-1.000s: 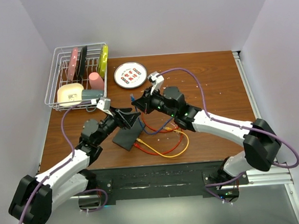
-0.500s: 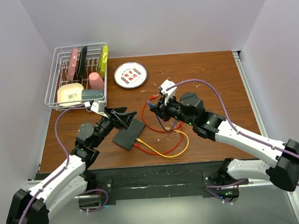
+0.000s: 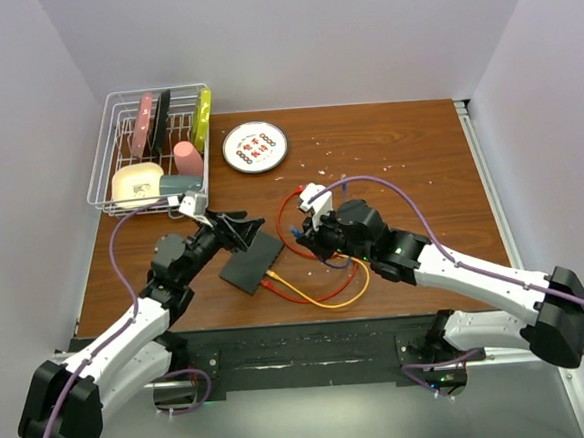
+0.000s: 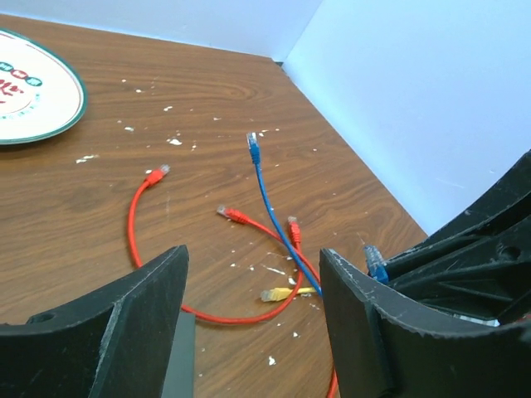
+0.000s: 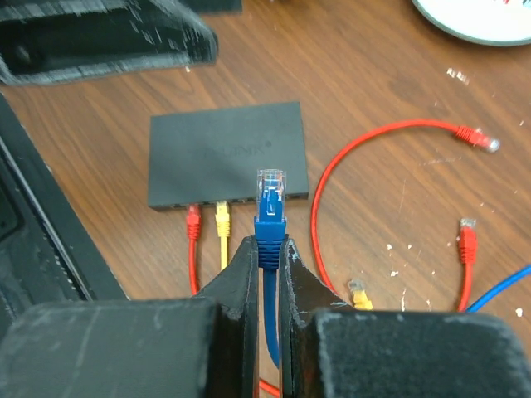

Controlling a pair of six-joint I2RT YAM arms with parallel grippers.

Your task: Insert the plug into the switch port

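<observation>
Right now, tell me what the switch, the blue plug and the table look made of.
Switch: likely plastic, possibly painted metal; matte black, no glare, faint lettering on top.
Plug: blue rubbery-looking boot with a clear hard plastic tip that light passes through.
Table: wood or wood-look laminate; brown grain lines, slight sheen, white specks.

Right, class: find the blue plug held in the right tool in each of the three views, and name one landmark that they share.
Top: blue plug mid-table, just right of the switch.
Left wrist: lower right; the blue one higher up is the cable's free end.
Right wrist: centre, pinched in the right tool, aimed at the switch.
Shared landmark: the plate, seen top left and top right in the wrist views.
</observation>
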